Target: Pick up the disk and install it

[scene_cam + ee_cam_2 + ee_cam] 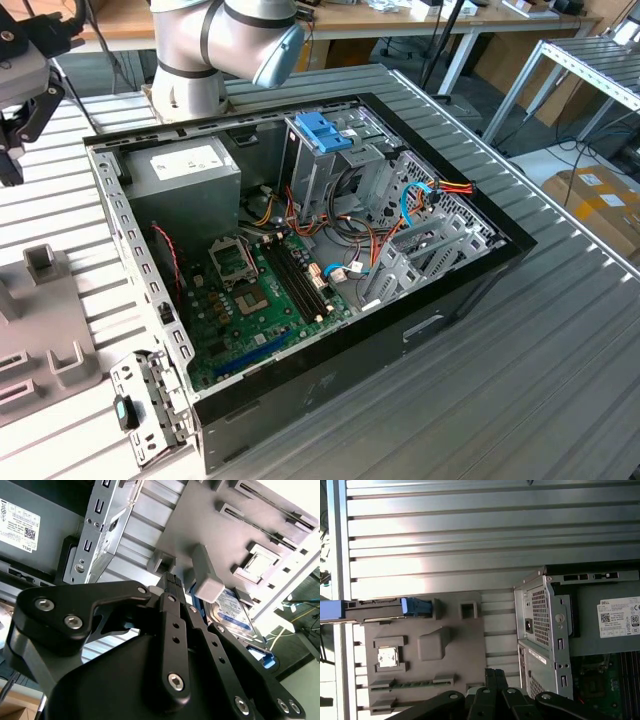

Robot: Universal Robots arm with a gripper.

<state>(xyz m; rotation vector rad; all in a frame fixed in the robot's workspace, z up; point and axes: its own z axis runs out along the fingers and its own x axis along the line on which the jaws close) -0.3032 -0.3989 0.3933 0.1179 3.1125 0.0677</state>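
End effector [171, 580] above grey fixture [200, 522]; disk [235, 612] sits at fixture's edge.

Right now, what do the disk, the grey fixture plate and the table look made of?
Disk: silvery metal case with glossy blue label, in a bright blue carrier, likely plastic. Grey fixture plate: matte uniform grey, probably plastic. Table: ribbed, light-reflecting, likely aluminium.

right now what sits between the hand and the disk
A raised grey block on the grey tray stands between hand and disk, in the first wrist view.
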